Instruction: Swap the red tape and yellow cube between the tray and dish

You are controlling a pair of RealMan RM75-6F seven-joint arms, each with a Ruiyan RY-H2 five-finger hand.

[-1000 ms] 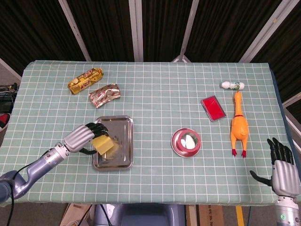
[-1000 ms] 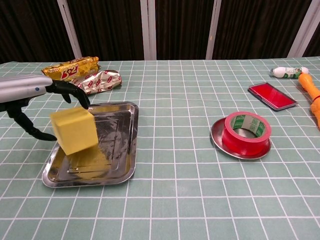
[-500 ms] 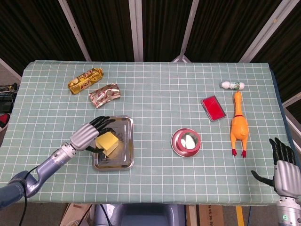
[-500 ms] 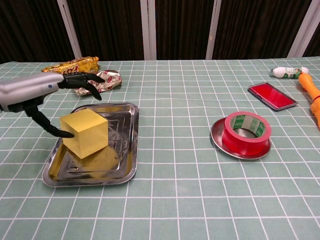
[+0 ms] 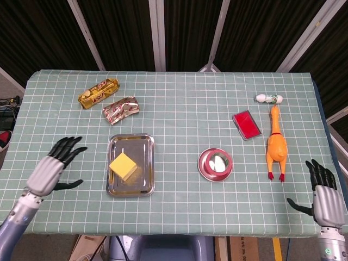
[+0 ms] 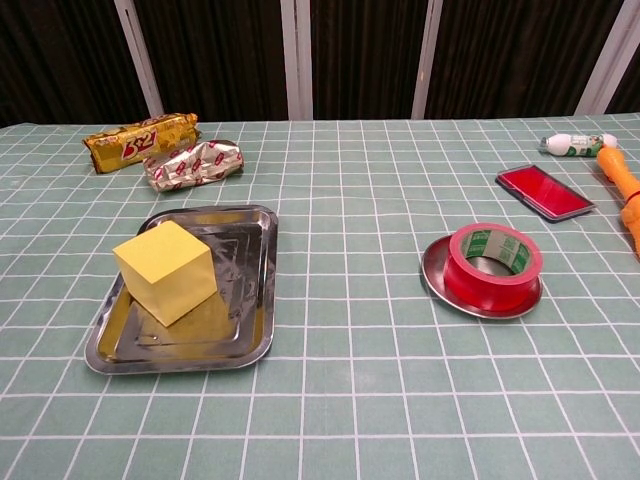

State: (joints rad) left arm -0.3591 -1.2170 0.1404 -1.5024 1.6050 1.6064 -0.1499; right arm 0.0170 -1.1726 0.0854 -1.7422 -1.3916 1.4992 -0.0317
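The yellow cube (image 5: 123, 166) (image 6: 167, 271) lies in the steel tray (image 5: 142, 184) (image 6: 250, 340), free of any hand. The red tape roll (image 5: 215, 164) (image 6: 492, 265) sits in the small round metal dish (image 5: 204, 173) (image 6: 440, 288) to the right of the tray. My left hand (image 5: 51, 168) hovers left of the tray near the table's front edge, fingers spread and empty. My right hand (image 5: 324, 194) is at the front right corner, fingers apart, holding nothing. Neither hand shows in the chest view.
Two foil snack packs (image 5: 98, 92) (image 5: 120, 110) lie at the back left. A red flat case (image 5: 247, 124), a rubber chicken (image 5: 275, 144) and a small white bottle (image 5: 269, 98) lie at the right side.
My left hand let go of the yellow cube, which now rests in the tray, and drew back to the left and out of the chest view. The right hand barely moved.
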